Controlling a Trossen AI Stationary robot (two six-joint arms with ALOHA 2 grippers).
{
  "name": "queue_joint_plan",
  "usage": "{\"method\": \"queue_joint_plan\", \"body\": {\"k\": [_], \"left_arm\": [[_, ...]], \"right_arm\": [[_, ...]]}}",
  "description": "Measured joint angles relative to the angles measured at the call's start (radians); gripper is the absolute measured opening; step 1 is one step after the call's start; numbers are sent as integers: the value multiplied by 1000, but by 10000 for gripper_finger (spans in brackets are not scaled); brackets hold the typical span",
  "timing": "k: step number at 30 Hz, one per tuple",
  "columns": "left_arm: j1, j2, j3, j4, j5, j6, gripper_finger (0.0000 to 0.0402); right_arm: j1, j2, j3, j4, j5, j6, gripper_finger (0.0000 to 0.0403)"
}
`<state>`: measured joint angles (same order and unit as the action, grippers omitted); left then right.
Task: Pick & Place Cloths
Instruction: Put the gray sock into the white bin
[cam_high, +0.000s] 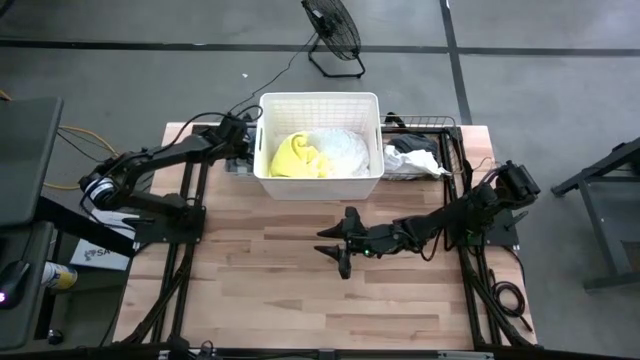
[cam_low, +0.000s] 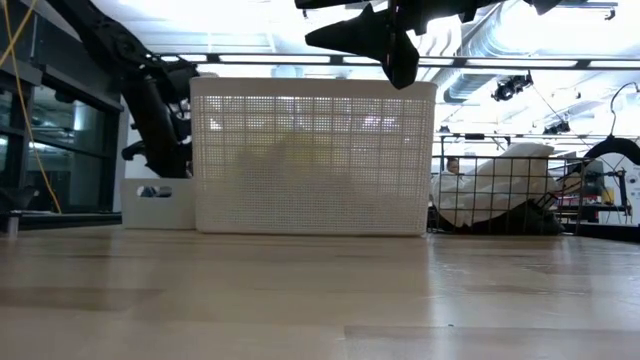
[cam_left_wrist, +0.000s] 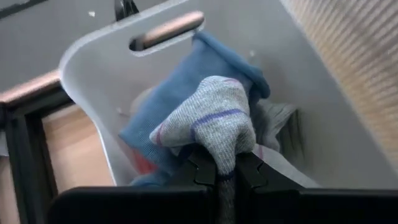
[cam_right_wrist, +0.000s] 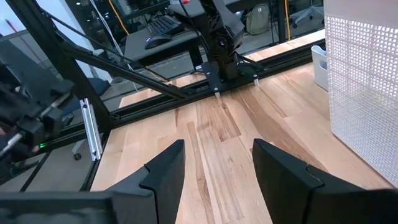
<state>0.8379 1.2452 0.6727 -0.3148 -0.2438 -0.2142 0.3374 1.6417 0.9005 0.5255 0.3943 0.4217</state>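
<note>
Beside the white basket (cam_high: 320, 100) | my left claw (cam_left_wrist: 227, 177) clamps a grey sock (cam_left_wrist: 214, 121), lower end hidden | right claw (cam_right_wrist: 214, 171) agape, empty, above desk (cam_high: 300, 290).

The big white basket (cam_high: 320, 146) is standing in the way at the back of the wooden table (cam_high: 300, 290), with a wire basket (cam_high: 425, 150) just beside it (full of cloths), while the wide front part is lying open for a gripper to pass.

A white slatted plastic basket (cam_high: 320, 182) is being carried by the light wooden table (cam_high: 300, 290); a black wire basket (cam_high: 440, 128) is being kept beside it.
</note>
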Motion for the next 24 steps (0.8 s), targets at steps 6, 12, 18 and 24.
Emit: {"method": "queue_joint_plan", "body": {"k": [6, 12, 18, 24], "left_arm": [[0, 66, 0, 5, 25, 0, 8], [0, 89, 0, 17, 29, 8, 39], [0, 62, -2, 18, 67, 51, 62], [0, 22, -2, 8, 73, 80, 107]], "right_arm": [[0, 0, 0, -1, 0, 0, 180], [0, 0, 0, -20, 0, 0, 180], [0, 0, 0, -27, 0, 0, 180], [0, 0, 0, -27, -3, 1, 180]]}}
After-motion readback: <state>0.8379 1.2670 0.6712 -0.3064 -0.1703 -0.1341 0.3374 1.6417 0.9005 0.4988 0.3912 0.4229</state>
